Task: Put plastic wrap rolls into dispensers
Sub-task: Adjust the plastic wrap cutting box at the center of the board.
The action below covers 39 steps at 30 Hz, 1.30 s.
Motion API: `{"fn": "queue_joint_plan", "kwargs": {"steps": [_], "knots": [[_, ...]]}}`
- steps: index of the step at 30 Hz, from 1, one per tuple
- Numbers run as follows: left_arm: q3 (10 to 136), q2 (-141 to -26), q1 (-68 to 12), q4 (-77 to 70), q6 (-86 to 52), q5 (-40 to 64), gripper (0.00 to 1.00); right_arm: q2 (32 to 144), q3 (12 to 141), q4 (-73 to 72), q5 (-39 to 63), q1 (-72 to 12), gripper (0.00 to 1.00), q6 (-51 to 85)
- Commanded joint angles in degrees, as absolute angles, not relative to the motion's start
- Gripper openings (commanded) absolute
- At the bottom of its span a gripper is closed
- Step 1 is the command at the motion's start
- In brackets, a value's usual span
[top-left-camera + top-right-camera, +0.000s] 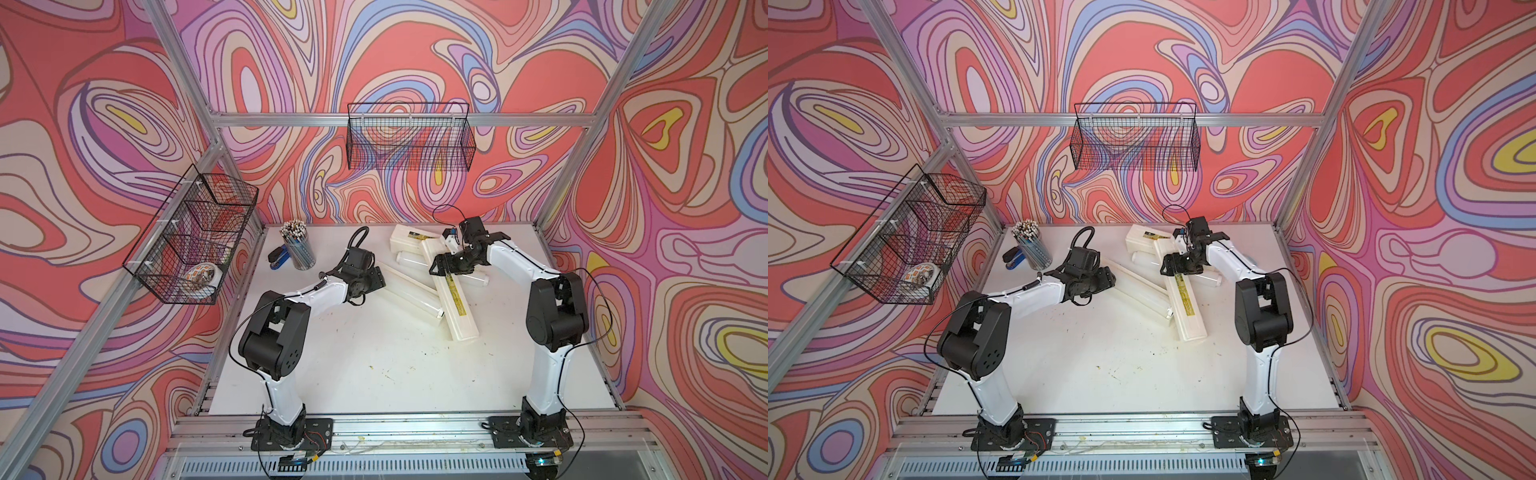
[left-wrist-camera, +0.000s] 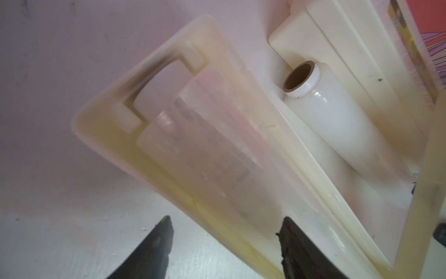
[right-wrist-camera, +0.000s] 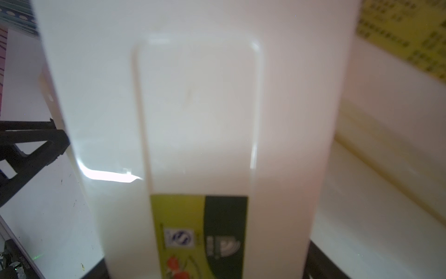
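An open dispenser (image 2: 108, 135) lies mid-table with one glossy plastic wrap roll (image 2: 212, 149) inside; in a top view that roll (image 1: 415, 301) shows in the tray. My left gripper (image 2: 226, 218) is open, its fingers astride the tray's near wall. A second roll (image 2: 337, 120) with a hollow tube end lies on the table beside it. Across that roll (image 1: 409, 259) rests a closed dispenser (image 1: 459, 307) with a yellow-and-black label. My right gripper (image 3: 207, 265) grips this dispenser (image 3: 193, 108), a finger against each long side.
Another cream box (image 1: 405, 241) lies at the back. A cup of pencils (image 1: 297, 245) and a blue stapler (image 1: 277, 258) stand at the back left. Wire baskets hang on the left frame (image 1: 193, 241) and the back rail (image 1: 409, 139).
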<state>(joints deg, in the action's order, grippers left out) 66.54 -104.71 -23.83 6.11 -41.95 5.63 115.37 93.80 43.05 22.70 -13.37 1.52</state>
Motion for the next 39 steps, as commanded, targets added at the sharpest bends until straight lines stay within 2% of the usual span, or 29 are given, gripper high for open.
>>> {"fn": "queue_joint_plan", "kwargs": {"steps": [1, 8, 14, 19, 24, 29, 33, 39], "knots": [[66.89, -107.07, -23.86, 9.76, -40.71, 6.45, 0.56, 113.61, 91.41, 43.71, 22.15, -13.70, 0.41, 2.51], [68.62, -109.23, -23.82, 14.09, -36.47, 7.60, 0.48, 110.56, 90.21, 44.58, 19.63, -13.76, 0.41, 3.23], [73.36, -111.05, -23.82, 21.01, -31.01, 8.68, 0.23, 106.98, 91.14, 46.30, 17.04, -13.71, 0.40, 3.51], [74.70, -111.16, -23.83, 23.13, -25.95, 8.90, 0.14, 104.60, 90.80, 47.53, 14.91, -13.72, 0.40, 3.43], [81.46, -114.07, -23.82, 28.12, -16.02, 11.33, 0.04, 103.37, 89.75, 48.12, 14.68, -13.71, 0.40, 4.10], [88.94, -117.97, -23.83, 33.49, -8.11, 15.44, 0.00, 102.42, 88.72, 48.25, 14.09, -13.71, 0.40, 5.22], [89.54, -119.25, -24.28, 32.75, -5.19, 19.33, 0.00, 101.87, 88.84, 48.56, 13.24, -13.71, 0.40, 6.05], [91.15, -121.90, -26.23, 35.10, -2.07, 19.16, 0.00, 101.82, 89.15, 48.89, 12.93, -13.70, 0.40, 7.02]]}}
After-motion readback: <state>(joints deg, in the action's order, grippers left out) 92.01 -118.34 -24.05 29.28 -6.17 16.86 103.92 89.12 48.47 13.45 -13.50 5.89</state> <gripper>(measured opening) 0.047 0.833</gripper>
